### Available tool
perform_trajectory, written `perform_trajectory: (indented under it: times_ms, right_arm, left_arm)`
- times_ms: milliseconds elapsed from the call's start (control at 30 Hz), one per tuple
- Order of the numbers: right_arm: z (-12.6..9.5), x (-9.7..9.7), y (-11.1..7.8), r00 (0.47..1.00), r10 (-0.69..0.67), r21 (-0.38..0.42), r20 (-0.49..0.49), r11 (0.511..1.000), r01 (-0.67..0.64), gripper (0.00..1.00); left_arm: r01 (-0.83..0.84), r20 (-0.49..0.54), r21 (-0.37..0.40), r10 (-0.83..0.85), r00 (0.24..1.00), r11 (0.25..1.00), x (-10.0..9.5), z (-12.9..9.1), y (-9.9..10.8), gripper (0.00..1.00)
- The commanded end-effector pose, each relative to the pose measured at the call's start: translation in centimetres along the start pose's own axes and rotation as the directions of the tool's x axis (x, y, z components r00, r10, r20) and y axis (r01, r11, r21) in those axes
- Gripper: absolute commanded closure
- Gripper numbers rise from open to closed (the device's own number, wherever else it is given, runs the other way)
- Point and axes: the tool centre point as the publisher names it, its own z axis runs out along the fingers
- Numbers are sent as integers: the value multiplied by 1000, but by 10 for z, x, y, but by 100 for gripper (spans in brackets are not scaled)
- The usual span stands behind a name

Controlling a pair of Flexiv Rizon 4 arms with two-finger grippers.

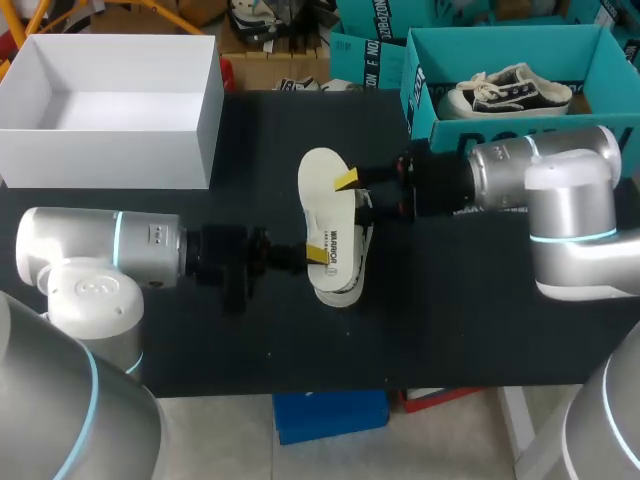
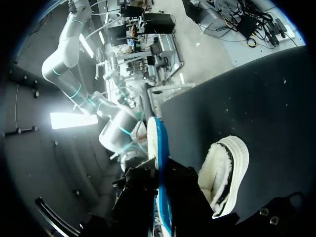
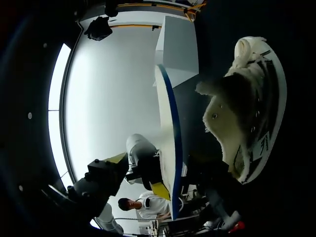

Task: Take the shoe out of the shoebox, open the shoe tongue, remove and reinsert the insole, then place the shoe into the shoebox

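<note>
Head view. The insole (image 1: 325, 205) is out of the shoe (image 1: 345, 285) and held above it, pale printed face up, at mid-surface. The left tool (image 1: 305, 257) is closed on its near end and the right tool (image 1: 358, 190) is closed on its far end. A yellow tip lies on the top face at each grip. The shoe lies on the black surface (image 1: 480, 330) directly below, mostly hidden by the insole. The white box (image 1: 110, 160) stands open at the far left, well apart.

Left wrist view. The insole (image 2: 159, 143) appears edge-on with a blue underside, running straight between this tool's fingers. The shoe (image 2: 224, 173) lies beside the tool, cream-white, with its fuzzy lining showing at the mouth.

Right wrist view. The insole (image 3: 168, 128) is again edge-on, with the shoe (image 3: 242, 123) beside it. The shoe stands on its sole, mouth spread, with eyelets and white sole rim visible.

Assessment. The step in hand appears to be removal complete, reinsertion pending. The next move calls for tipping the toe end down into the mouth. One tool would probably have to let go to steady the shoe, which is loose and looks soft.
</note>
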Motion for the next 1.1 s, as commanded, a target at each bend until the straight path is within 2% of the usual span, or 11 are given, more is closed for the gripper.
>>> perform_trajectory:
  times_ms: [33,167,267,300,333,367,933,967,1000,1100]
  right_arm:
    - [7,-4,0,1000,2,-5,-4,1000,-2,52]
    - [9,-5,0,1000,6,-1,-3,1000,-6,62]
    - [12,-5,-1,1000,9,10,-5,1000,-9,65]
    - [12,-6,-1,1000,9,12,-5,1000,-9,77]
    - [13,-6,-1,1000,11,16,-1,1000,-11,85]
    - [13,-6,-1,1000,12,19,3,1000,-12,100]
    - [14,-7,-1,1000,14,29,9,999,-15,100]
    - [14,-7,-1,1000,14,29,9,999,-15,100]
    - [14,-7,-1,1000,14,29,9,999,-15,100]
    - [14,-7,-1,1000,14,29,9,999,-15,100]
  left_arm:
    - [-2,-3,-6,2,1000,1000,0,1,-1,100]
    - [-2,-3,-6,2,1000,1000,0,1,-1,100]
    - [-2,-3,-6,2,1000,1000,0,1,-1,100]
    - [-2,-3,-6,2,1000,1000,0,1,-1,100]
    - [-2,-3,-6,2,1000,1000,0,1,-1,100]
    - [-2,-3,-6,2,1000,1000,0,1,-1,100]
    - [5,-14,-9,-5,1000,1000,0,0,-2,100]
    - [15,-24,-18,-15,1000,1000,1,-1,-2,58]
    - [20,-32,-26,-21,999,999,1,-2,-1,0]
    - [23,-77,-48,-27,997,999,1,-6,0,0]
